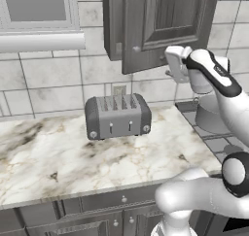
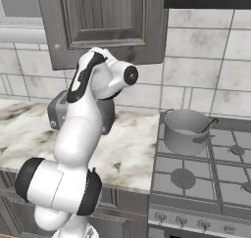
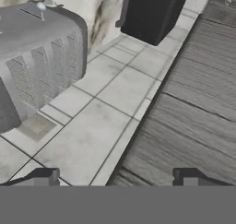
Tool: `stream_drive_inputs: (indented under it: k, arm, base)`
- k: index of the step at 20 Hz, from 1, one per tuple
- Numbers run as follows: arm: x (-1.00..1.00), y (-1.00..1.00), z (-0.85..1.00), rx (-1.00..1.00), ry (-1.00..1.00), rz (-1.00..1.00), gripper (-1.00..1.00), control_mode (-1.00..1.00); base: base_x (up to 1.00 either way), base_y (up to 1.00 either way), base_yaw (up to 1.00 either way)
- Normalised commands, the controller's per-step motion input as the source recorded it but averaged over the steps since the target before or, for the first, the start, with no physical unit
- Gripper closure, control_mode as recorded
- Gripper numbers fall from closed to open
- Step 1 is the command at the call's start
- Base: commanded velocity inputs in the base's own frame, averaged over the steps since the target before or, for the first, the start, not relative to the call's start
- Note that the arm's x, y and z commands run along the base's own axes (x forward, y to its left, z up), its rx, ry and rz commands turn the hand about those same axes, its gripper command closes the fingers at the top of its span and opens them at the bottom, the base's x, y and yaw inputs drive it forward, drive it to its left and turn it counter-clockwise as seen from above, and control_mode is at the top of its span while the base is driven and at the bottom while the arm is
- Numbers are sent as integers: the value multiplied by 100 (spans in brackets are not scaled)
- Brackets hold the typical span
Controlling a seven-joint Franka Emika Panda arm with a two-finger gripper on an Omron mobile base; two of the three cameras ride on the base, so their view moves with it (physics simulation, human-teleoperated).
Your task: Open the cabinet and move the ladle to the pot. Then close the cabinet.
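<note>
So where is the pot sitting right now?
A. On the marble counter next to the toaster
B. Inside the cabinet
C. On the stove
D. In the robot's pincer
C: the grey pot stands on the grates of the stove, to the right of the marble counter, with a dark handle sticking up out of it.

cabinet [image 1: 160,21] top cut off by frame, toaster [image 2: 58,110] mostly hidden behind arm
</note>
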Motion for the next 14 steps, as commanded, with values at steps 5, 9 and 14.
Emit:
stream_drive_inputs:
  k: [5, 9, 14]
  arm:
    - [71, 36, 0, 0, 0, -18, -100, -100]
    - [72, 29, 0, 0, 0, -19, -100, -100]
    - [73, 21, 0, 0, 0, -19, -100, -100]
  base:
    - [0, 0, 0]
    - [0, 0, 0]
    - [0, 0, 0]
